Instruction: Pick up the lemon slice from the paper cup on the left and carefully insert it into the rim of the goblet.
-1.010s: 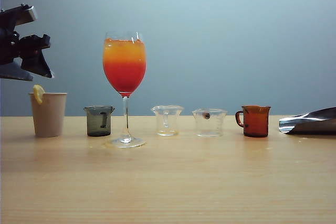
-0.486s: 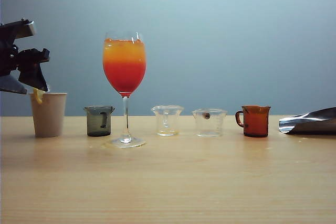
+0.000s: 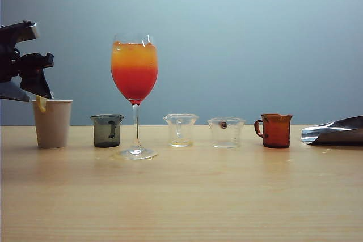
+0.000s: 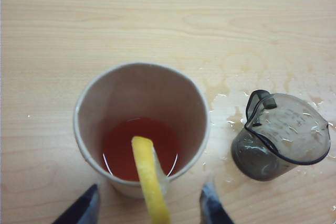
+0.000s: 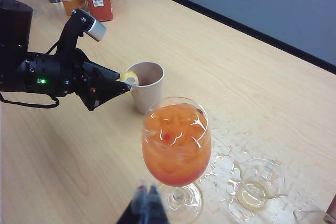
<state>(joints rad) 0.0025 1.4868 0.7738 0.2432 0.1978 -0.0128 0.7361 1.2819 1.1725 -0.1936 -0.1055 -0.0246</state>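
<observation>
The left gripper (image 4: 149, 208) hovers at the near rim of the plain beige paper cup (image 4: 142, 77), jaws spread to either side of the yellow lemon slice (image 4: 149, 179) perched upright on that rim. Right of the cup stands the tall clear goblet (image 3: 135, 72) of orange-red drink. The right gripper (image 5: 146, 203), jaws pressed together, hangs high above the table.

wall (image 3: 255, 38): plain blue-grey | table (image 3: 187, 196): light wood, evenly lit
</observation>
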